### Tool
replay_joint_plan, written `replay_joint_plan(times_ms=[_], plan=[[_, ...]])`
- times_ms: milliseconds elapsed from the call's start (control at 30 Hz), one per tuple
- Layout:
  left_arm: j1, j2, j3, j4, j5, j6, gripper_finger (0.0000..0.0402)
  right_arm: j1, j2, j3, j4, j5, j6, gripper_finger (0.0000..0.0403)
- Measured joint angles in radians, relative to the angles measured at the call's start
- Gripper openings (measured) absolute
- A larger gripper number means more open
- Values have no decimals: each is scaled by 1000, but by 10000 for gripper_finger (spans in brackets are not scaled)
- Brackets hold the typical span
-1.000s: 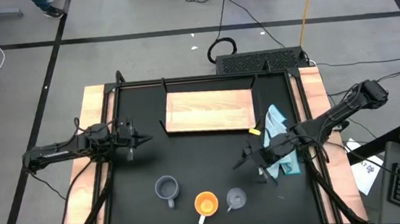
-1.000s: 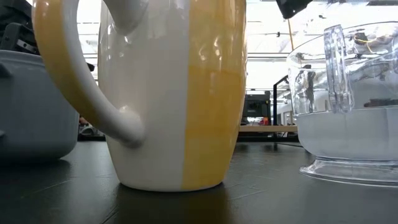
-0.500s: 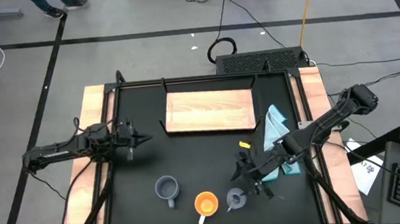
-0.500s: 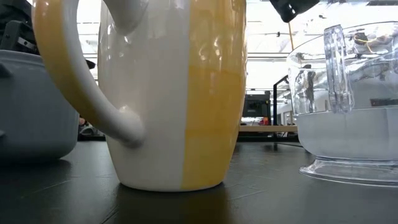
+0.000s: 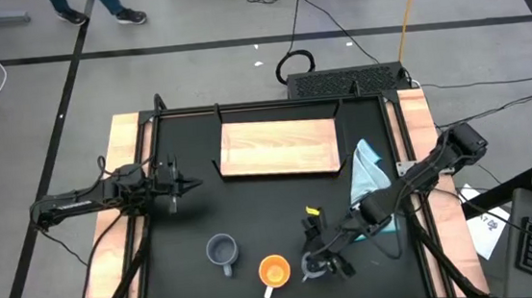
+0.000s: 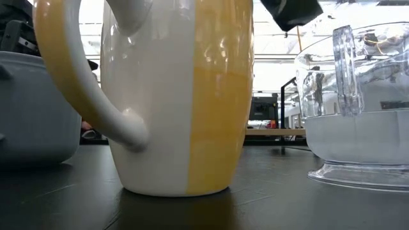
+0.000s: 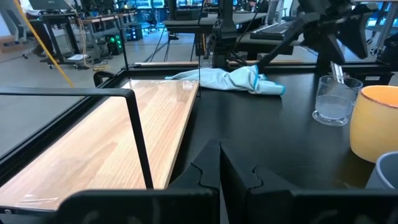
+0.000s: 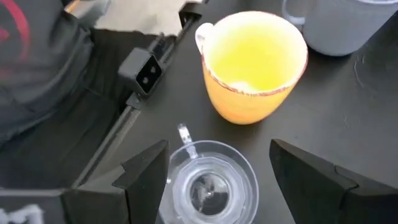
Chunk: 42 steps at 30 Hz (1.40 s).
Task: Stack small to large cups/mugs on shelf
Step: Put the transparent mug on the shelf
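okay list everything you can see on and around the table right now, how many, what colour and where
glass cup: 1, clear, near edge, right of the orange mug
orange mug: 1, orange with white handle, near edge, middle
grey mug: 1, blue-grey, left of the orange mug
board: 1, light wood, far half of the table
cloth: 1, light blue, right of the board
table: 1, black top
left pincer: 1, dark, shut, left side, waiting
right pincer: 1, dark, open, over the glass cup
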Motion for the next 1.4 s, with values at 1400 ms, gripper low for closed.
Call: replay_joint_plan(times_ms=[1400], plan=[[0, 0, 0, -1, 0, -7, 3, -57, 6, -44, -162, 1, 360, 267]])
